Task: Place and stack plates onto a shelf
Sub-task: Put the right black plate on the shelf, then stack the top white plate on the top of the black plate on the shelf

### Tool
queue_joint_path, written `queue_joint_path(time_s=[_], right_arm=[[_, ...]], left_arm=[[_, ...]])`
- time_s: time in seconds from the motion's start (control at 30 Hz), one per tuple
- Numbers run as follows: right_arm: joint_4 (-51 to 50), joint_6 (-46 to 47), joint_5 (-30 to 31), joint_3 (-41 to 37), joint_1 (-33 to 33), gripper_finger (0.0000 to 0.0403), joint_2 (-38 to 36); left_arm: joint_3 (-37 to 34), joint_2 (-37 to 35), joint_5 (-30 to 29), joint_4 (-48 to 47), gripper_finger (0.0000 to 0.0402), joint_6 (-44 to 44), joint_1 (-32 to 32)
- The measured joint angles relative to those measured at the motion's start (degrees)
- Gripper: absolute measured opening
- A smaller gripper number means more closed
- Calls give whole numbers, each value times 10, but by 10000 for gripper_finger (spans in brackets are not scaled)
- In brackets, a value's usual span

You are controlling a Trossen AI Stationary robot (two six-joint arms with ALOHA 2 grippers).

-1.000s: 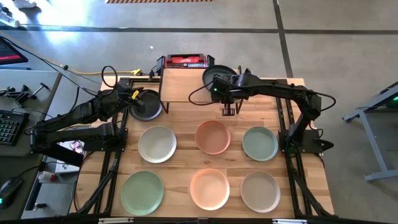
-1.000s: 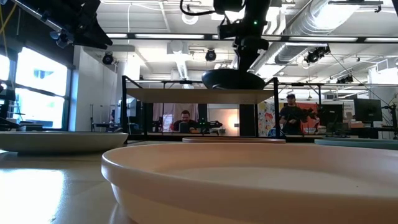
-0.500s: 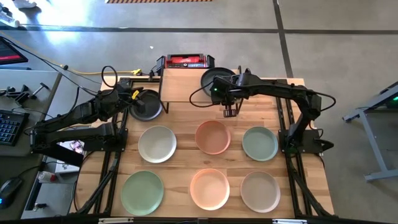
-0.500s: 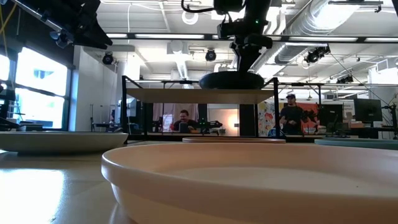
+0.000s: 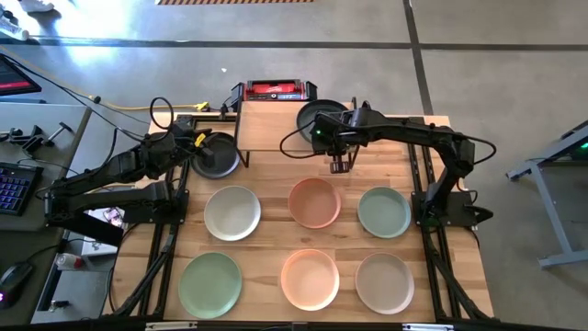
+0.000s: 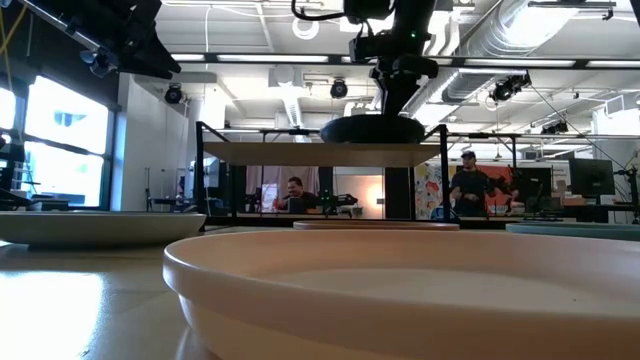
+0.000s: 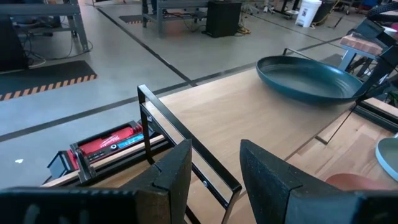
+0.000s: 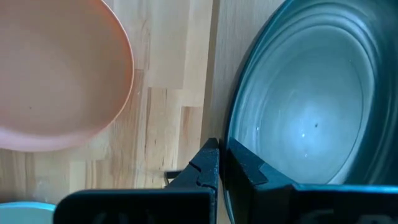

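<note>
The shelf (image 5: pixel 276 127) stands at the table's far edge. One black plate (image 5: pixel 314 112) sits on its right part, with my right gripper (image 5: pixel 333 138) shut on its rim. The second black plate (image 5: pixel 219 156) lies on the table left of the shelf. My left gripper (image 7: pixel 214 177) is open and raised beside this plate, facing the shelf (image 7: pixel 249 109). Six more plates lie flat in two rows: cream-white (image 5: pixel 232 212), peach (image 5: pixel 314 202), pale green (image 5: pixel 384 211), pale green (image 5: pixel 210 284), peach (image 5: pixel 310 279) and beige (image 5: pixel 384 282). My right gripper pinches the black plate's rim (image 8: pixel 227 134) on the side nearest the table's front, one finger (image 8: pixel 249 169) inside the dish and one (image 8: pixel 205 167) outside. The fingers come from above, pointing down. The plate's base (image 6: pixel 370 140) is level at the shelf top.
A red-and-black device (image 5: pixel 274 90) sits beyond the shelf. The shelf's left half (image 5: pixel 262 124) is bare wood. In the low view a peach plate (image 6: pixel 400 290) fills the foreground, and people sit and stand in the room behind. A desk with a keyboard (image 5: pixel 11 188) stands to the left.
My right gripper has shifted the black plate very slightly toward the table's left on the shelf top, then kept still, staying shut on the rim.
</note>
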Motion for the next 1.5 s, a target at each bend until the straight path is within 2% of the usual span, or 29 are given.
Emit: queue_joint_path(time_s=[0.17, 0.47, 0.6, 0.87, 1.1, 1.33, 1.5], right_arm=[[-1, -32, 2, 0, 0, 1, 0], [1, -31, -11, 0, 0, 1, 1], [-22, -27, -14, 0, -1, 17, 16], [-26, -30, 20, -1, -1, 63, 16], [-36, -27, 22, 5, -1, 63, 15], [-42, -12, 67, 5, -1, 62, 15], [-59, 2, 67, 5, -1, 62, 5]], left_arm=[[0, 0, 0, 0, 126, 0, 0], [0, 0, 0, 0, 126, -1, 0], [0, 0, 0, 0, 126, -1, 0], [0, 0, 0, 0, 126, -1, 0], [0, 0, 0, 0, 126, 0, 0], [0, 0, 0, 0, 126, 0, 0], [0, 0, 0, 0, 126, 0, 0]])
